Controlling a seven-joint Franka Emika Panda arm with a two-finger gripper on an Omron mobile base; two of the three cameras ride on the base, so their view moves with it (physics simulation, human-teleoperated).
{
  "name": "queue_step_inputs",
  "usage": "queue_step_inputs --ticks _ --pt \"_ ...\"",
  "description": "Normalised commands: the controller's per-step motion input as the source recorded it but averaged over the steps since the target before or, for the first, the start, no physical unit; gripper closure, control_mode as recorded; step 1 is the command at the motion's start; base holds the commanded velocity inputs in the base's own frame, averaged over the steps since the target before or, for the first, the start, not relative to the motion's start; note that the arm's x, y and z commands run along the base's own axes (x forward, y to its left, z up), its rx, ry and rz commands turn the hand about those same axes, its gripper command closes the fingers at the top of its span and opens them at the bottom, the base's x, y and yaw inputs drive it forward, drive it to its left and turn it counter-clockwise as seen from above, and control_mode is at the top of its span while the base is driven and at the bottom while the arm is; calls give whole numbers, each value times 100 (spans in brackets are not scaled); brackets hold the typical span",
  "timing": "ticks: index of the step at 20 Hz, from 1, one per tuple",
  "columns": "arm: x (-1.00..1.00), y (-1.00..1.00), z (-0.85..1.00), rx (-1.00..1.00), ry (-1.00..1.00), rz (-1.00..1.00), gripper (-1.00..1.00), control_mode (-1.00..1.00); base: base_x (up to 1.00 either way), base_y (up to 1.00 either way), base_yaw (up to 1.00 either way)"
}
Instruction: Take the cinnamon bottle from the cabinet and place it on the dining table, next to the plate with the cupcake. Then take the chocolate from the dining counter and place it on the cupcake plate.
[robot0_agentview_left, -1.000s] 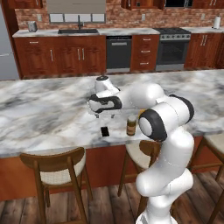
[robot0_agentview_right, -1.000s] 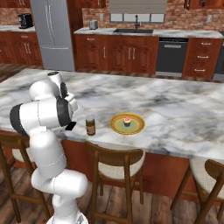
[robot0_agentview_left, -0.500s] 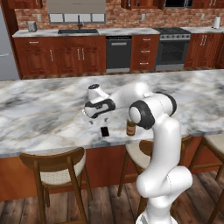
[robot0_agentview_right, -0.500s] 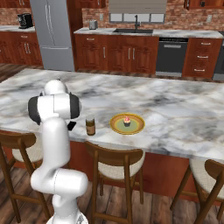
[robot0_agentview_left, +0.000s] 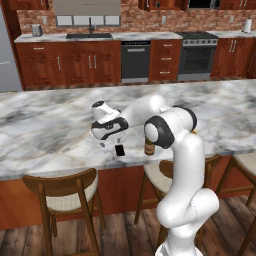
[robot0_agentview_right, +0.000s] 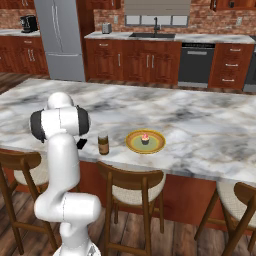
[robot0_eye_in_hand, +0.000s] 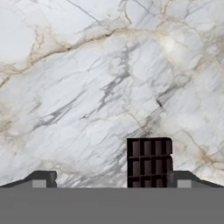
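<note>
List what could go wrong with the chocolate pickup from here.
1. In the hand view the chocolate sits off-centre, against the right fingertip, so the open pincer may land on it or push it.
2. It lies near the counter edge and could slide off.
3. The bottle stands close by; a swing could topple it.

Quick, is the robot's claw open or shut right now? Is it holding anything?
Gripper: open, holding nothing, hanging over the chocolate on the marble counter.
</note>
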Motion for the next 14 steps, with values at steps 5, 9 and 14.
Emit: queue_step_inputs --ticks 5,9,14 --pt "-6 -36 -26 2 0 0 -100 -100 0 0 0" --pt "-32 -6 -15 1 -1 0 -100 -100 0 0 0" --pt "-22 -9 -14 3 -1 -2 -100 -100 0 0 0"
